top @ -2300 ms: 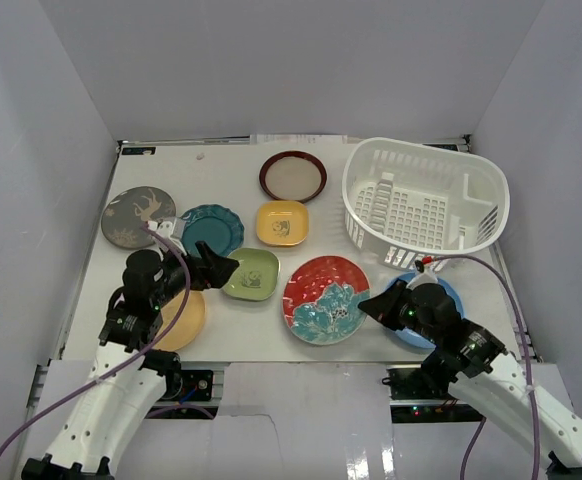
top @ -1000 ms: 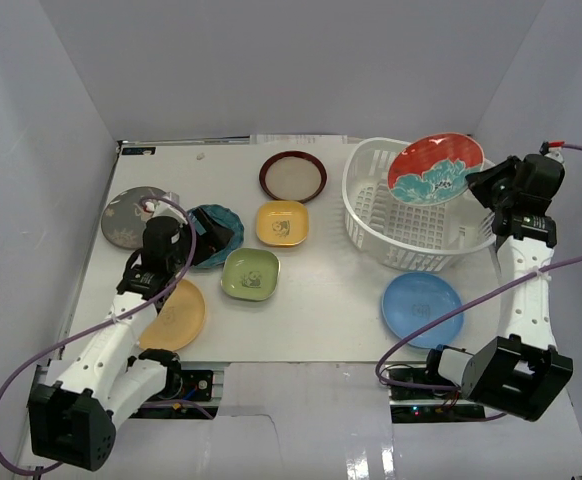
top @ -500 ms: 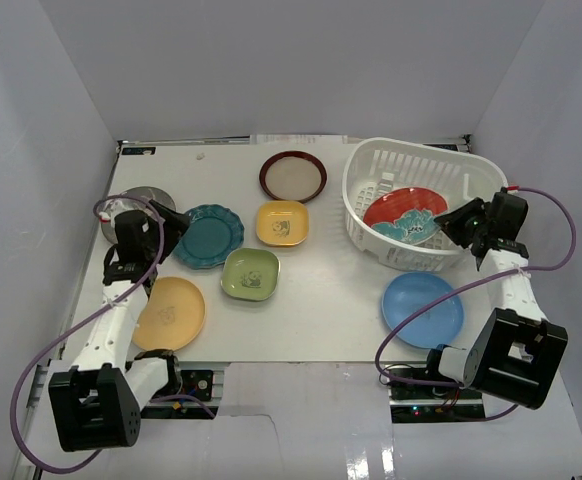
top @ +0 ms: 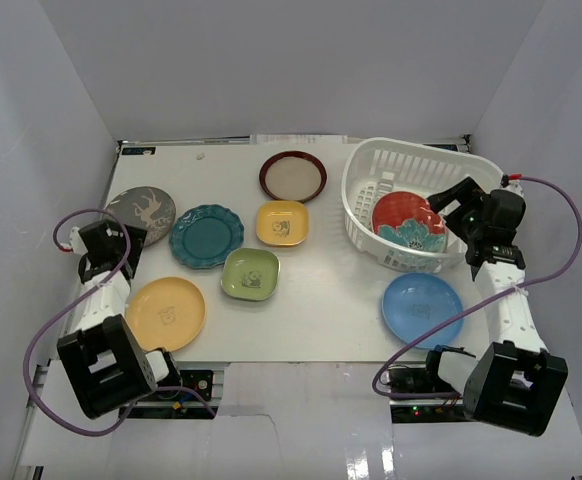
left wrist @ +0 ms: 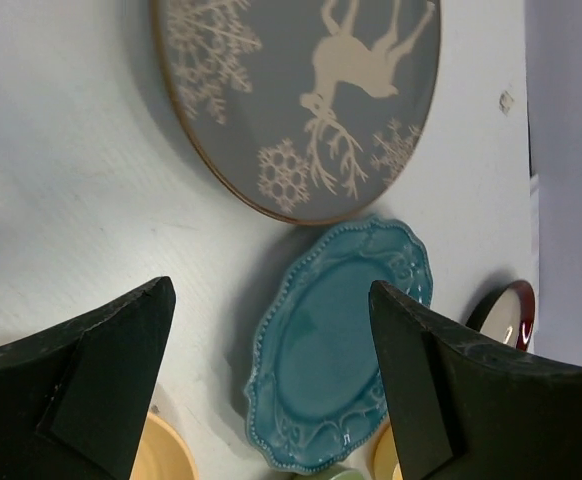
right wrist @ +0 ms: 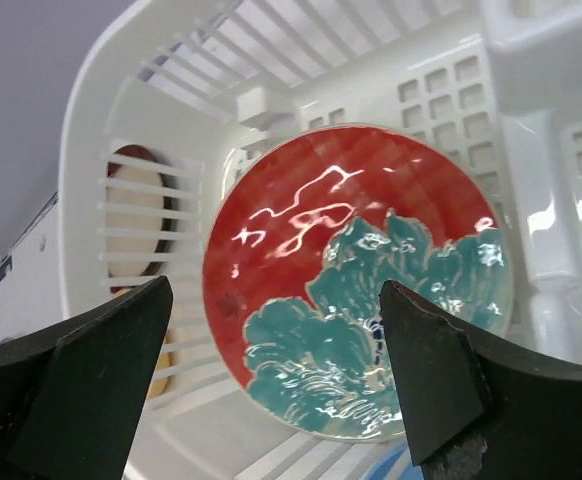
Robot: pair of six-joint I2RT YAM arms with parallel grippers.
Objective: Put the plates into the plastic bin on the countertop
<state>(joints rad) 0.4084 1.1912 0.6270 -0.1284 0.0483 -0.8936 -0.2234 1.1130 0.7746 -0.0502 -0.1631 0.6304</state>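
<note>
Red-blue wave plate (top: 409, 220) lies inside white lattice bin (top: 423, 150), far right of worktop (top: 331, 290). Flat on worktop: grey deer plate (top: 139, 209), teal plate (top: 206, 236), dark-red rimmed plate (top: 293, 175), yellow square dish (top: 282, 222), green square dish (top: 250, 273), yellow round plate (top: 165, 313), blue plate (top: 422, 309).

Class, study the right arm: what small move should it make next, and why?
Probably draw the right gripper away from the plastic bin: its fingers stand open, and the red wave plate already lies inside, free of them. The plain blue plate waits on the countertop.

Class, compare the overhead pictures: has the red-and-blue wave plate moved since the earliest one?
Yes. The wave plate left the countertop beside the green square plate, going up and right, and now rests inside the plastic bin.
</note>
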